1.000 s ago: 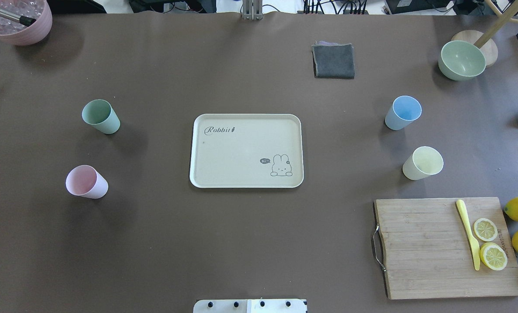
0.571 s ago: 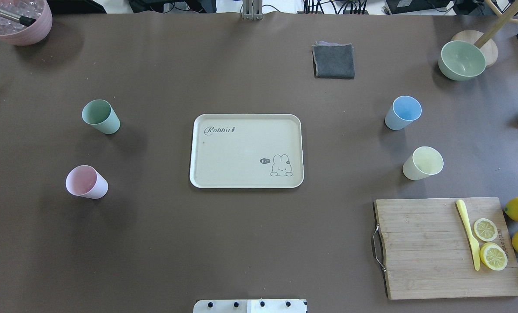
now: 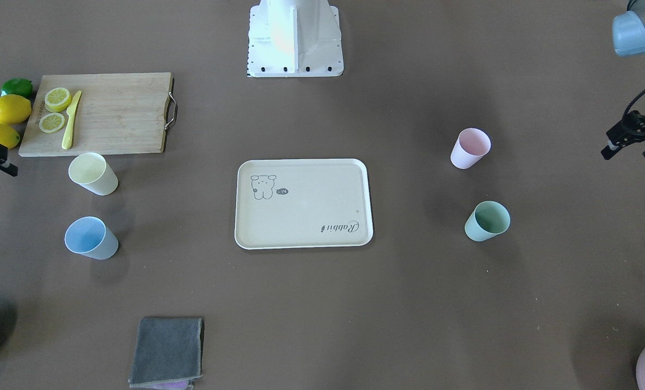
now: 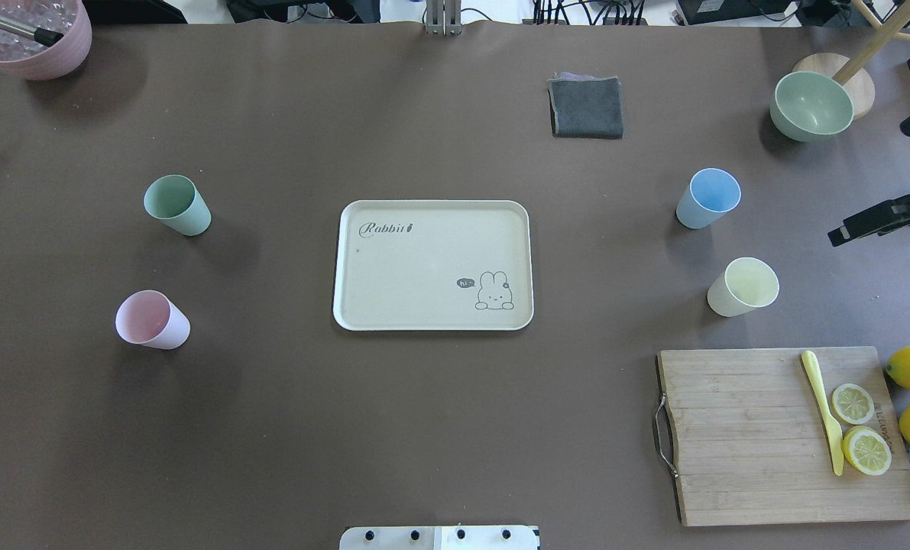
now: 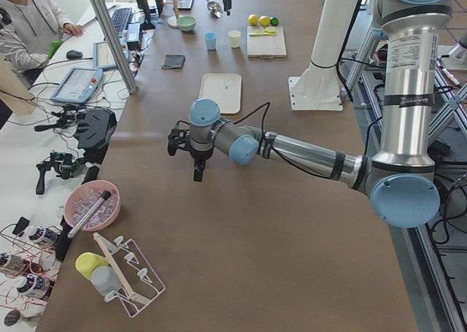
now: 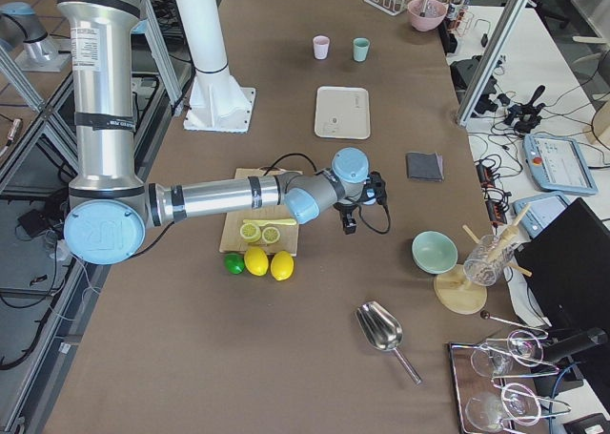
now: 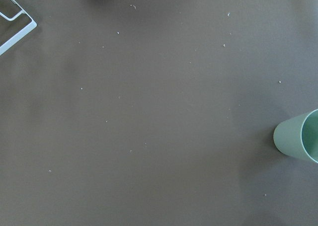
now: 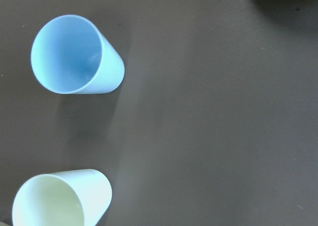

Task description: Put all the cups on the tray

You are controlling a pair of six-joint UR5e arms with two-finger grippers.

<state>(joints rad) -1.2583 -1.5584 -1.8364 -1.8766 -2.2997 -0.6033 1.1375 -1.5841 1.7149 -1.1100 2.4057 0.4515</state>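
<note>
The cream tray (image 4: 424, 263) lies mid-table with nothing on it. The mint green cup (image 4: 177, 205) and the pink cup (image 4: 151, 319) stand left of it. The light blue cup (image 4: 707, 198) and the pale yellow cup (image 4: 743, 286) stand right of it. All are upright on the table. My right gripper (image 4: 875, 187) enters at the right edge, open and empty, above the table right of the blue cup (image 8: 74, 54). My left gripper (image 3: 627, 154) is open and empty, well outside the pink cup (image 3: 469, 148). The mint cup (image 7: 298, 141) shows in the left wrist view.
A wooden cutting board (image 4: 737, 435) with lemon slices and a yellow knife lies front right, with lemons beside it. A pale green bowl (image 4: 811, 105) and a grey cloth (image 4: 586, 107) are at the back right. A mauve pot (image 4: 30, 38) is at the back left.
Both arms were out of the overhead view before. Now the right gripper has come in at the right edge and a sliver of the left at the left edge. Cups unmoved.
</note>
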